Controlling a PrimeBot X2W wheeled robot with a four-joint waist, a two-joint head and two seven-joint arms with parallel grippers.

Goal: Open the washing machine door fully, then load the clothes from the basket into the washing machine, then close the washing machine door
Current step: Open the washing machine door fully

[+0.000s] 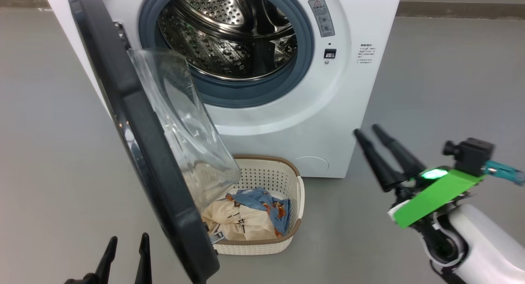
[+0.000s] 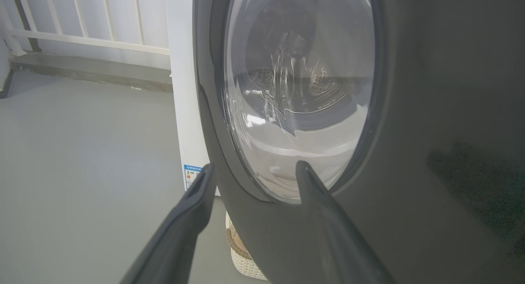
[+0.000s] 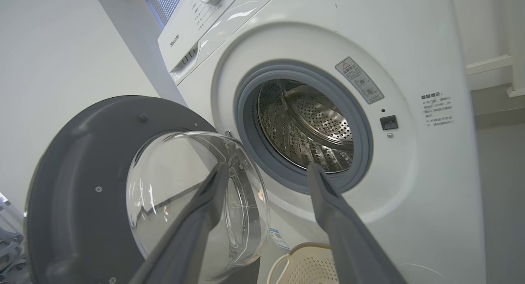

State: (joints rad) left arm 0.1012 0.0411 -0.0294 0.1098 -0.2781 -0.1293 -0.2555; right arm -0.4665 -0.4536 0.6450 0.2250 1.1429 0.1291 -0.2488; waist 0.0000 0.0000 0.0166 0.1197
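Clothes point(image 1: 250, 218) lie heaped in the basket point(image 1: 266, 157), low and to the left of the right pincer point(image 1: 366, 129) and beyond the washing machine door point(image 1: 135, 124) from the left pincer point(image 1: 129, 237); both pincers are spread wide and hold nothing. The door looks only part-way swung, its glass bowl overhanging the basket's left side, so a reach down by the right pincer could knock the glass or shove the basket. The right forearm enters from the lower right, fingers aimed up-left at the washing machine point(image 1: 295, 124), while the left pincer points at the door's outer face, close ahead.

White washing machine point(image 1: 328, 111); black-rimmed door point(image 1: 135, 124); cream basket point(image 1: 254, 247), brown rim; clothes point(image 1: 246, 216) cream and orange-printed blue.
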